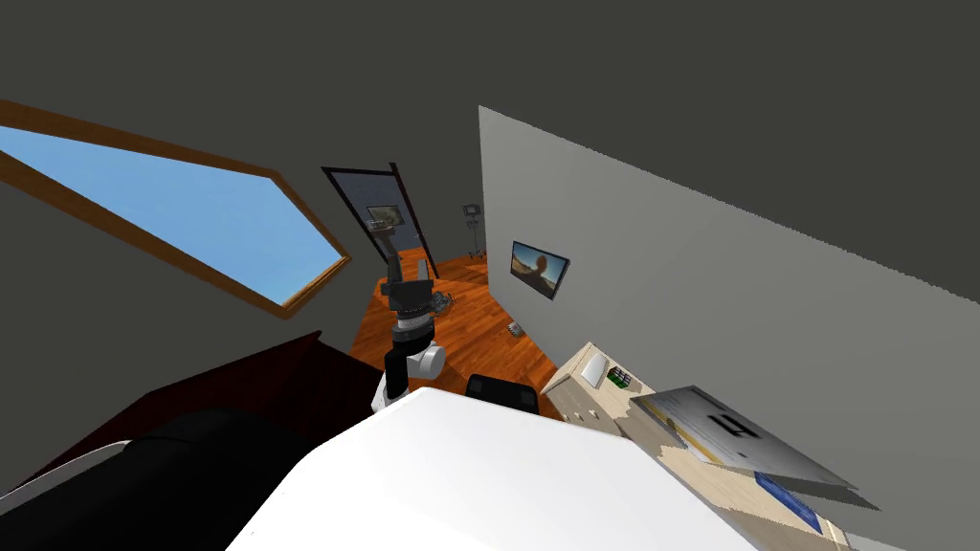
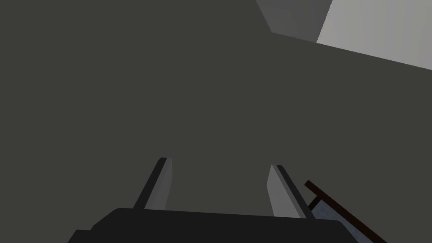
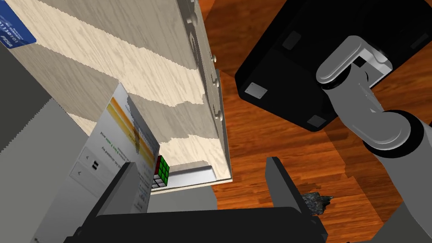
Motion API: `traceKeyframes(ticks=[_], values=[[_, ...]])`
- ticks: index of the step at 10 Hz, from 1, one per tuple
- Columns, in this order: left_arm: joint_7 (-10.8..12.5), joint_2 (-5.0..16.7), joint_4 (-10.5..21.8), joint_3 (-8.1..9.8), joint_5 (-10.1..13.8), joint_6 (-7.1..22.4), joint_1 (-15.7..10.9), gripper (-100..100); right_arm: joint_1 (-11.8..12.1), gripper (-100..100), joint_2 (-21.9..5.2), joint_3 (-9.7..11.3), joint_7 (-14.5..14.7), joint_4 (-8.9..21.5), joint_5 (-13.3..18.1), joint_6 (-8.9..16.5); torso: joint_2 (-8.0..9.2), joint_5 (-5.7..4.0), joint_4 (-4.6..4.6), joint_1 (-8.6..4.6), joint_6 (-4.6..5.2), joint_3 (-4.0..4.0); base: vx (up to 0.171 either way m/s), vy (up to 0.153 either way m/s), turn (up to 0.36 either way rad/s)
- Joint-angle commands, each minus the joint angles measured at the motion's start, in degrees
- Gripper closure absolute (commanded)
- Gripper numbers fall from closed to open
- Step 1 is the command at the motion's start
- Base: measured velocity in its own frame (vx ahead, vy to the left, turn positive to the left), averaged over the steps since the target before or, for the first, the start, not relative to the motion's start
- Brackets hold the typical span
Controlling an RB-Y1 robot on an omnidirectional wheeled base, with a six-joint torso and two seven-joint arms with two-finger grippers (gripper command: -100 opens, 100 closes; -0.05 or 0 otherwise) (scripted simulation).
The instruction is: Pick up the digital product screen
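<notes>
Screen tilts over pale wooden dresser beside grey wall.

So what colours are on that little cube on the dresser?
The cube shows red, green and white squares with black lines, clearest in the right wrist view.

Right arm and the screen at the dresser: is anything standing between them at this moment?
Nothing visible does. The right gripper is open, and the screen stands right beside one of its fingers, at the pale wood dresser. The colour cube sits beyond the screen, not between it and the gripper.
</notes>
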Motion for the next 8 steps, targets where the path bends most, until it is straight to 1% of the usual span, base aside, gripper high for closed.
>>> traceKeyframes(ticks=[1, 2, 4, 8], values=[[0.0, 0.0, 0.0, 0.0, 0.0, 0.0, 0.0, 0, -1.6, -100, 0.0, 0.8, 0.2, 2.1, 0.6, -0.9, 0.0, 0.0, 0.0, 0.0, 0.0, 0.0, 0.001, -0.015, 0.002], [0.0, 0.0, 0.0, 0.0, 0.0, 0.0, 0.0, 0, -2.2, -100, -1.6, 1.3, 0.1, 3.9, 1.2, -2.1, 0.03, 0.01, 0.01, 0.06, 0.04, 0.02, 0.007, -0.02, 0.218], [0.0, 0.0, 0.0, 0.0, 0.0, 0.0, 0.0, 0, -3.5, -100, -4.5, 2.2, -0.3, 7.1, 2.2, -4.2, -0.05, 0.01, -0.01, -0.08, -0.07, -0.03, 0.005, -0.069, 0.315], [0.0, 0.0, 0.0, 0.0, 0.0, 0.0, 0.0, 0, -5.9, -100, -8.5, 3.6, -1.1, 11.3, 3.3, -7.3, -0.06, -0.02, -0.01, -0.11, -0.01, -0.03, 0.002, -0.066, 0.231]])
